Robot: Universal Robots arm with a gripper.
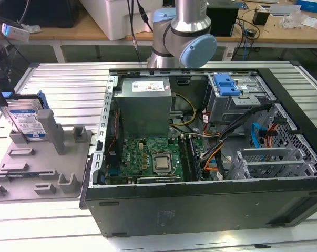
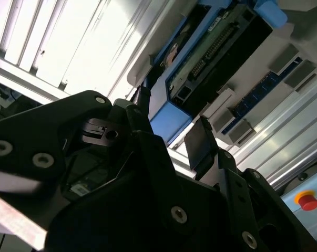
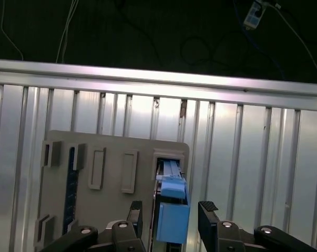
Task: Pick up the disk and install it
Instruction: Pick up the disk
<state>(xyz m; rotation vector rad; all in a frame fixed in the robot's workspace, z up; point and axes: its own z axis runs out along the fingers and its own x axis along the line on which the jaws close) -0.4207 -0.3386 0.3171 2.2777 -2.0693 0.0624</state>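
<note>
The disk point(image 1: 28, 119) stands on edge in a slot of the grey holder plate point(image 1: 42, 168) at the exterior view's left; it is silver with a white-and-blue label and blue rails. My gripper point(image 1: 1, 90) hangs right at its top edge. In the first wrist view the two black fingers point(image 3: 208, 216) straddle the disk's blue rail point(image 3: 172, 210), with a small gap on each side. The second wrist view shows the disk's point(image 2: 216, 47) underside with its connector, and the gripper point(image 2: 171, 126) open around the blue end.
An open computer case point(image 1: 200, 210) lies at the middle and the exterior view's right, with a grey power-supply box point(image 1: 145, 105), motherboard and a drive cage topped by a blue bracket point(image 1: 226, 84). The arm's base point(image 1: 182, 31) stands behind it. The holder plate point(image 3: 111, 157) rests on a ribbed aluminium table.
</note>
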